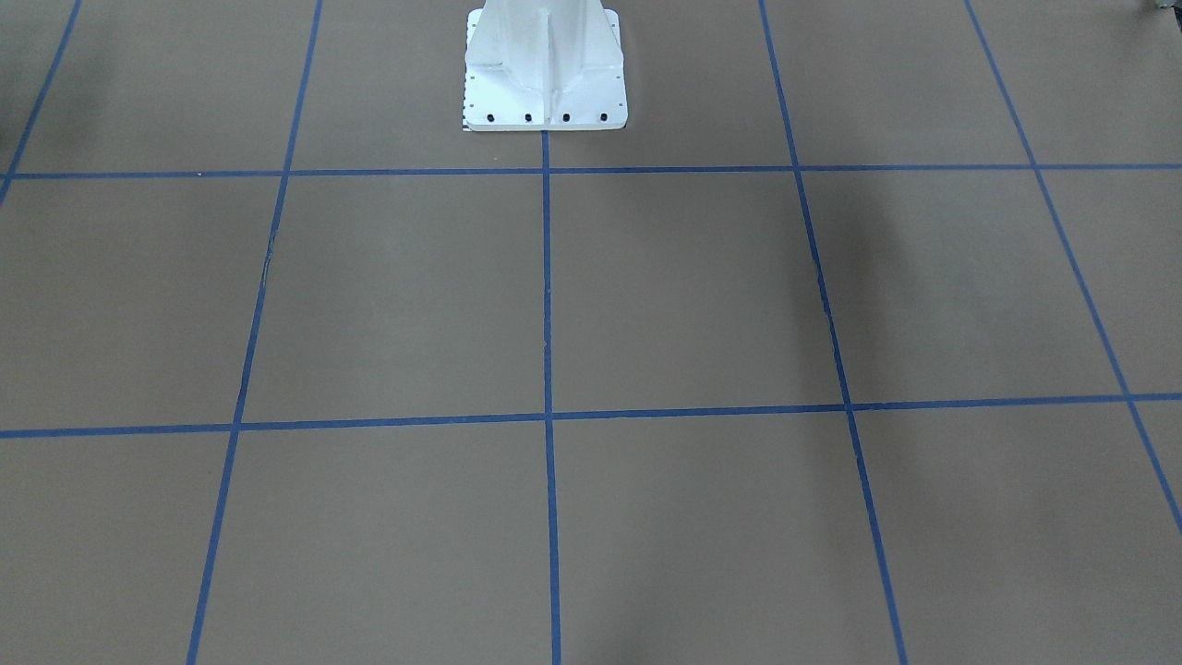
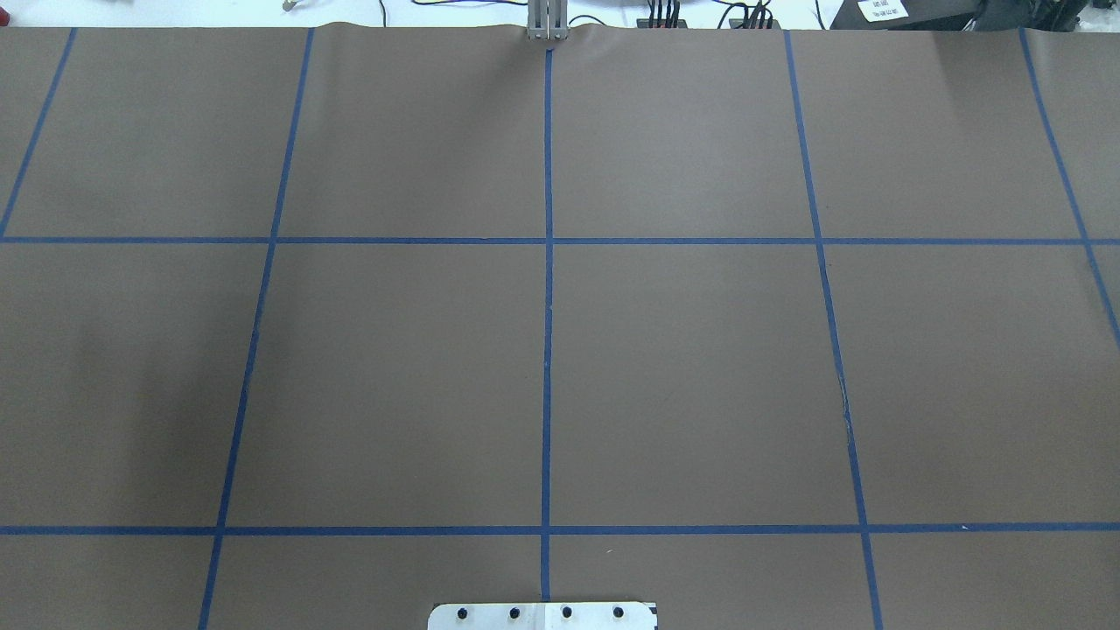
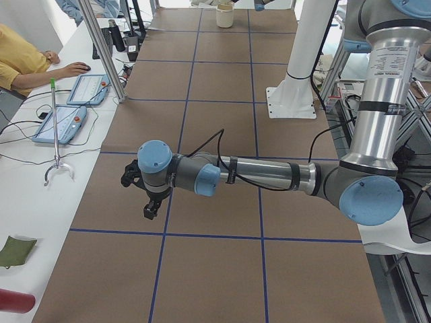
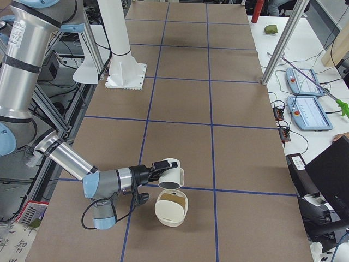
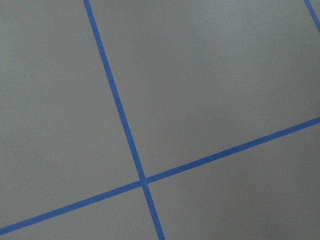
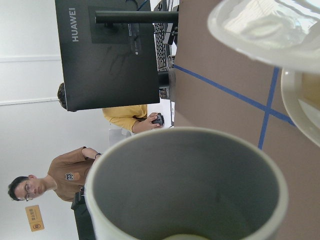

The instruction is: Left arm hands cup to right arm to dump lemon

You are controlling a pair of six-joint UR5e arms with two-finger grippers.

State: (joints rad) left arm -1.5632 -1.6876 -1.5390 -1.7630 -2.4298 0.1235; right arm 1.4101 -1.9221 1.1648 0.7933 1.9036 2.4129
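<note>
The left arm (image 3: 262, 176) stretches out level, left gripper (image 3: 145, 199) pointing down; the right arm (image 4: 68, 158) reaches low, right gripper (image 4: 162, 169) lying level.

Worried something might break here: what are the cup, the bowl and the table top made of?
Cup: looks like glazed ceramic, with a thick rounded pale rim and matt grey inside.
Bowl: cream, smooth; ceramic or plastic, cannot tell.
Table top: matt brown sheet, perhaps paper or vinyl, rippled at its far edge, marked with blue tape lines.

Opposed steep views, one table (image 1: 693, 296)
</note>
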